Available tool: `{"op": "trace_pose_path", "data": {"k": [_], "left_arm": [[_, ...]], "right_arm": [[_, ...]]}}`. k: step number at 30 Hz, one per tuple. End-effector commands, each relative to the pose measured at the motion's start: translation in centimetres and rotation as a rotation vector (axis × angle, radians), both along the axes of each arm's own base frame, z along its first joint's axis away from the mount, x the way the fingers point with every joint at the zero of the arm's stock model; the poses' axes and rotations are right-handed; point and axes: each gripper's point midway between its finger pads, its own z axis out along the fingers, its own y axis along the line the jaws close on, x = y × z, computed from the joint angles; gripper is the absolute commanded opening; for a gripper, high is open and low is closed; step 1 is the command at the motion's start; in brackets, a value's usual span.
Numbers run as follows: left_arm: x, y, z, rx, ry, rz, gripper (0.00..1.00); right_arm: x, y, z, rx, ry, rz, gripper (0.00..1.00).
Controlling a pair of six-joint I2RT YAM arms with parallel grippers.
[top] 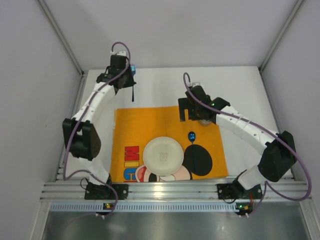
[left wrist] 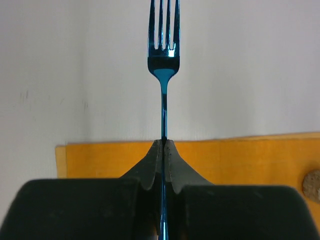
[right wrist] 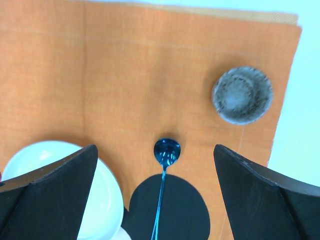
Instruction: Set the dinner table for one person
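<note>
My left gripper (top: 129,80) hangs over the back left of the white dinner table (top: 240,90). In the left wrist view the left gripper (left wrist: 164,142) is shut on the handle of a blue fork (left wrist: 163,50), whose tines point away from it. My right gripper (right wrist: 155,150) stands open above a blue spoon (right wrist: 166,152) that lies on the orange mat (right wrist: 125,75). From above, the right gripper (top: 192,114) is just behind the spoon (top: 191,136). A white plate (top: 162,156) rests on the mat (top: 130,125) left of the spoon.
A small grey cup (right wrist: 242,95) stands at the mat's far right corner, mostly hidden under the right arm in the top view. A ribbed aluminium rail (top: 175,192) runs along the near edge. White walls enclose the table on three sides.
</note>
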Motion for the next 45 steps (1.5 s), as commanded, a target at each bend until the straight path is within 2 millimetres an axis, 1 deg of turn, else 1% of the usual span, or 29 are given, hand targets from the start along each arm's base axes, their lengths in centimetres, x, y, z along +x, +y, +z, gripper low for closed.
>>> {"op": "trace_pose_path", "data": {"k": [1, 2, 3, 4, 5, 6, 9, 10, 17, 19, 20, 21, 23, 25, 26, 27, 28, 29, 30, 32, 33, 34, 35, 36, 38, 39, 40, 42, 45], "left_arm": [[-8.2, 0.6, -5.3, -0.022, 0.173, -0.034, 0.00], [-10.2, 0.5, -4.4, -0.057, 0.167, -0.034, 0.00], [-11.9, 0.5, -5.5, -0.068, 0.192, -0.032, 0.00], [-14.8, 0.6, -8.7, -0.066, 0.277, -0.032, 0.00], [-16.1, 0.7, -8.4, -0.076, 0.266, -0.030, 0.00], [-18.3, 1.0, -10.6, -0.073, 0.331, -0.017, 0.00], [-20.9, 0.4, -11.4, -0.123, 0.366, -0.019, 0.00], [-22.4, 0.0, -12.4, -0.107, 0.397, -0.033, 0.00], [-26.6, 0.1, -15.8, -0.068, 0.495, -0.001, 0.00], [-27.3, -0.4, -16.2, -0.070, 0.520, -0.002, 0.21], [-27.4, -0.4, -16.3, -0.067, 0.526, -0.004, 0.31], [-27.4, -0.3, -16.2, -0.052, 0.526, 0.000, 0.49], [-26.9, 0.4, -16.1, -0.012, 0.517, 0.033, 0.63], [-25.9, 0.6, -14.9, 0.008, 0.485, 0.031, 0.72], [-25.3, 1.0, -14.7, 0.036, 0.475, 0.045, 0.74], [-24.2, 1.1, -13.4, 0.046, 0.450, 0.055, 0.76], [-23.6, 1.4, -13.1, 0.068, 0.446, 0.057, 0.77], [-23.1, 1.7, -12.7, 0.078, 0.439, 0.066, 0.77], [-21.7, 2.0, -12.0, 0.073, 0.430, 0.079, 0.77], [-20.9, 2.4, -11.3, 0.092, 0.432, 0.065, 0.79], [-19.5, 2.4, -10.0, 0.096, 0.405, 0.066, 0.84], [-19.5, 2.9, -9.3, 0.128, 0.406, 0.065, 0.88], [-19.0, 3.1, -8.4, 0.137, 0.378, 0.066, 0.97], [-18.3, 3.2, -6.7, 0.138, 0.323, 0.068, 0.98], [-17.5, 3.4, -5.1, 0.149, 0.244, 0.051, 0.98], [-17.3, 3.6, -4.7, 0.156, 0.221, 0.053, 0.98], [-17.3, 3.7, -4.1, 0.160, 0.196, 0.041, 0.98], [-16.8, 3.6, -3.9, 0.160, 0.177, 0.037, 0.98], [-16.6, 3.7, -4.3, 0.163, 0.198, 0.056, 0.98]], "right_arm": [[2.8, -1.2, 5.1, 0.036, -0.142, -0.037, 1.00], [3.1, -1.6, 5.6, 0.050, -0.148, -0.043, 1.00], [3.1, -1.7, 5.9, 0.061, -0.152, -0.043, 1.00], [3.0, -1.9, 6.0, 0.067, -0.151, -0.043, 1.00], [2.9, -2.2, 6.3, 0.071, -0.157, -0.044, 1.00], [2.7, -2.4, 5.9, 0.067, -0.149, -0.042, 1.00], [1.7, -2.9, 5.5, 0.066, -0.138, -0.035, 1.00], [1.5, -3.1, 5.3, 0.068, -0.135, -0.036, 1.00], [0.1, -4.7, 5.3, 0.077, -0.135, -0.070, 1.00], [-0.1, -5.1, 5.2, 0.069, -0.137, -0.080, 1.00], [-0.1, -5.3, 5.2, 0.070, -0.136, -0.085, 1.00], [-0.2, -5.4, 4.8, 0.065, -0.130, -0.084, 1.00], [-0.1, -5.7, 4.0, 0.057, -0.108, -0.092, 1.00], [-0.1, -6.0, 2.5, 0.074, -0.053, -0.112, 1.00], [0.4, -7.0, 1.3, 0.074, -0.018, -0.148, 1.00], [0.6, -7.4, 0.9, 0.087, 0.001, -0.171, 1.00], [0.8, -7.5, 0.5, 0.107, 0.023, -0.180, 1.00], [1.4, -8.6, 0.0, 0.116, 0.041, -0.218, 1.00], [1.7, -8.8, -0.1, 0.133, 0.049, -0.227, 1.00], [2.5, -9.5, 1.0, 0.161, 0.020, -0.239, 1.00], [3.0, -9.6, 2.0, 0.170, -0.011, -0.223, 1.00], [3.2, -9.2, 3.3, 0.203, -0.035, -0.192, 1.00], [3.5, -9.0, 5.9, 0.230, -0.105, -0.167, 1.00], [3.7, -8.9, 7.5, 0.239, -0.150, -0.143, 1.00], [3.3, -9.2, 11.1, 0.265, -0.250, -0.131, 1.00], [2.9, -9.3, 11.9, 0.270, -0.277, -0.122, 1.00], [2.7, -9.2, 12.6, 0.285, -0.303, -0.109, 1.00], [1.1, -8.9, 12.6, 0.324, -0.317, -0.078, 1.00], [-1.2, -8.3, 10.9, 0.370, -0.265, -0.044, 1.00]]}}
